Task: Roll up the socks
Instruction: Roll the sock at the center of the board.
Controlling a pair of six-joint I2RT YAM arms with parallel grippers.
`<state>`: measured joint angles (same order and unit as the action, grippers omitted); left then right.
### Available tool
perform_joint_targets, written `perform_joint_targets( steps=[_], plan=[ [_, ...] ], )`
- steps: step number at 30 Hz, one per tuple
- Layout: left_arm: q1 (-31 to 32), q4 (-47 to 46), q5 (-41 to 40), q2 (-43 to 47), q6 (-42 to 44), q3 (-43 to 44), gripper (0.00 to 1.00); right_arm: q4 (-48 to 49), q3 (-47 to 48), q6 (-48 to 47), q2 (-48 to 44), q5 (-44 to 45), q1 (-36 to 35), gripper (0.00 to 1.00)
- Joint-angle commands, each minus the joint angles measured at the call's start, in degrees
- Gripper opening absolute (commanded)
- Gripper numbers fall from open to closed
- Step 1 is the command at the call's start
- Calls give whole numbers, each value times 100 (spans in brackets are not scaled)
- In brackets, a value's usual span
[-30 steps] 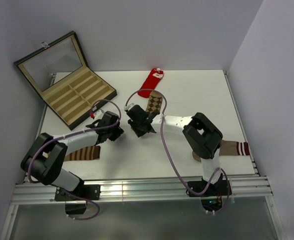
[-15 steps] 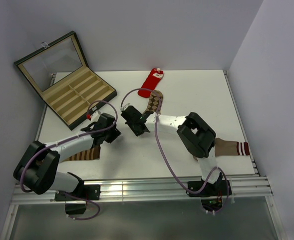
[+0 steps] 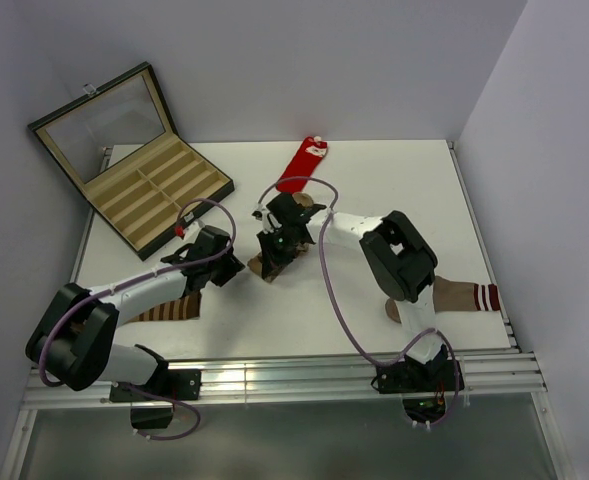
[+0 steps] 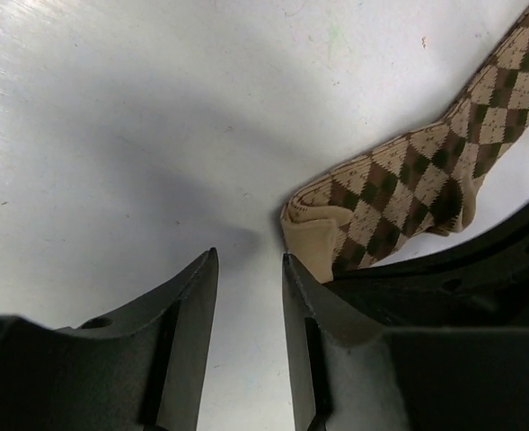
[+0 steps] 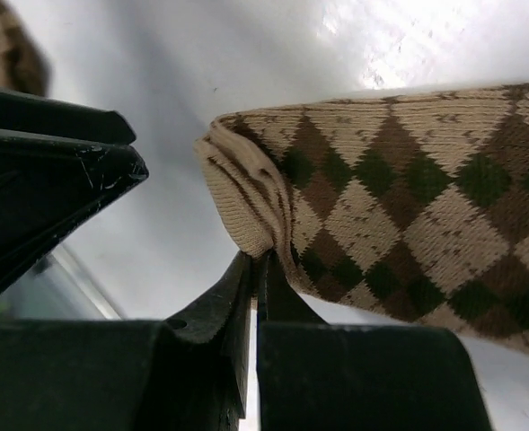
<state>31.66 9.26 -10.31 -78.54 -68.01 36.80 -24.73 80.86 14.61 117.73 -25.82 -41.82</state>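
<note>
The argyle sock (image 5: 381, 180) lies on the white table, its tan end bunched up and pinched between my right gripper's (image 5: 260, 259) shut jaws. In the top view that gripper (image 3: 277, 250) is at mid-table with the sock's tan end (image 3: 266, 267) showing below it. My left gripper (image 4: 249, 260) is open and empty just left of the same tan end (image 4: 313, 235), its right fingertip close to the fabric; seen from above, it (image 3: 238, 268) faces the right gripper. The red sock (image 3: 305, 160) lies flat at the table's far edge.
An open compartment box (image 3: 154, 190) sits at the far left. A brown-and-cream striped sock (image 3: 169, 308) lies under the left arm. A plain tan-brown sock (image 3: 464, 296) with a striped cuff lies at the right, partly behind the right arm.
My right gripper has shut on the argyle sock's tan end and drawn it toward the near left. The left gripper has stayed beside it, jaws slightly wider.
</note>
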Motion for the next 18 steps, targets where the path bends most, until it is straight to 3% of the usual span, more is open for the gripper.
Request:
perform_joint_targets(
  steps=[1, 6, 18],
  plan=[
    [-20, -240, 125, 111, 121, -23, 41, 222, -193, 568, 293, -1679, 366, 0],
    [-20, -310, 248, -91, 86, 38, 42, 627, -343, 894, 505, -2383, 649, 0],
    [-11, -521, 486, -653, -90, 495, 48, 742, -431, 868, 734, -2190, 737, 0]
  ],
)
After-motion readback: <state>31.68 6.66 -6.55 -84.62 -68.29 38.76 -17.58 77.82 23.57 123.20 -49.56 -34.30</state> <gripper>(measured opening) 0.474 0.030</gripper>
